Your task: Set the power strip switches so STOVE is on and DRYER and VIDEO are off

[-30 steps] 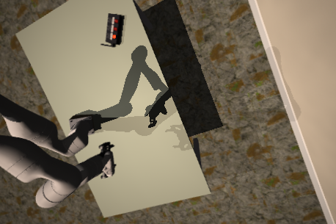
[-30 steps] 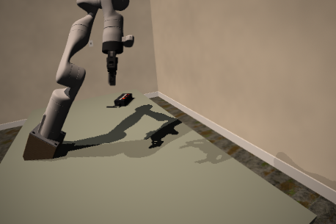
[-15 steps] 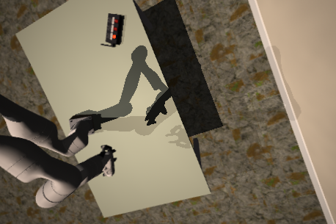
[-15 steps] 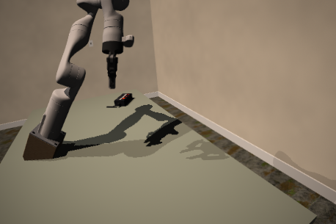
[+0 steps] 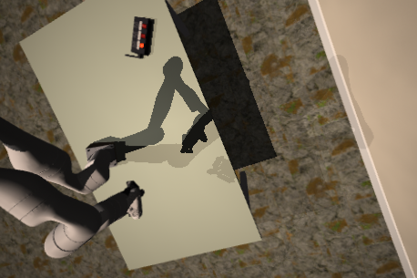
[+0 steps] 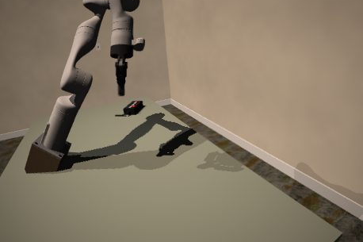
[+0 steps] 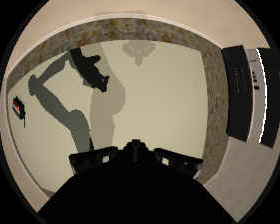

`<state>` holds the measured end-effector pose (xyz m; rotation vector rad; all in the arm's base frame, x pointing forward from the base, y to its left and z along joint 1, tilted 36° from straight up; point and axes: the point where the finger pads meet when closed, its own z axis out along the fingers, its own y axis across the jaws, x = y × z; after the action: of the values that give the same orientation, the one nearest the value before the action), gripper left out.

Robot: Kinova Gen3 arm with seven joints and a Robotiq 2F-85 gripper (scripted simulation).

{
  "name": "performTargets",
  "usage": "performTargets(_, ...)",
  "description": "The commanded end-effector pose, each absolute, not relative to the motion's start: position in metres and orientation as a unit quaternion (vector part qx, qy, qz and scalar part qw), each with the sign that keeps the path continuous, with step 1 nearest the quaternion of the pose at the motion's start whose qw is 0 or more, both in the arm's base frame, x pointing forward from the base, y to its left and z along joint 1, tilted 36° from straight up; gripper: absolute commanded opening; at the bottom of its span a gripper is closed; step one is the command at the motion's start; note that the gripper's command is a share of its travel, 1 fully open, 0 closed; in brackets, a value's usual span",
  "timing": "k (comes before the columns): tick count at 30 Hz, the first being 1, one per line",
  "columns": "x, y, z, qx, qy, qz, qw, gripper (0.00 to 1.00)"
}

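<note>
The claw (image 5: 135,211) (image 6: 121,95) (image 7: 136,144) is closed on nothing, well apart from the power strip (image 5: 142,36) (image 6: 133,107) (image 7: 16,108) on the desk (image 5: 182,206) (image 6: 158,203) (image 7: 156,100). Switch positions are unreadable; probably all 3 settings remain to do.

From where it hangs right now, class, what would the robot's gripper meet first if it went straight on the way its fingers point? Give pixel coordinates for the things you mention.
Probably the pale table top (image 5: 182,211) (image 6: 158,207) (image 7: 161,100); the gripper (image 5: 135,212) (image 6: 120,95) (image 7: 136,144) points down, with the power strip (image 5: 142,36) (image 6: 133,107) (image 7: 19,108) off to one side.
</note>
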<state>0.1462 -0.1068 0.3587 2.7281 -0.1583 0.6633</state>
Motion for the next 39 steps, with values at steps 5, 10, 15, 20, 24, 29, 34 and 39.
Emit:
performTargets(5,0.151,-0.105,0.365,0.956,-0.046,0.235,0.171,0.0)
performTargets(10,0.165,-0.098,0.384,0.951,-0.017,0.241,0.193,0.0)
performTargets(15,0.2,-0.071,0.426,0.935,0.057,0.253,0.243,0.0)
performTargets(20,0.253,-0.003,0.474,0.899,0.174,0.259,0.307,0.0)
performTargets(24,0.265,0.017,0.481,0.888,0.202,0.259,0.32,0.0)
performTargets(29,0.309,0.113,0.493,0.836,0.324,0.247,0.367,0.0)
performTargets(34,0.335,0.195,0.479,0.788,0.418,0.227,0.391,0.0)
performTargets(39,0.351,0.278,0.445,0.734,0.508,0.198,0.404,0.0)
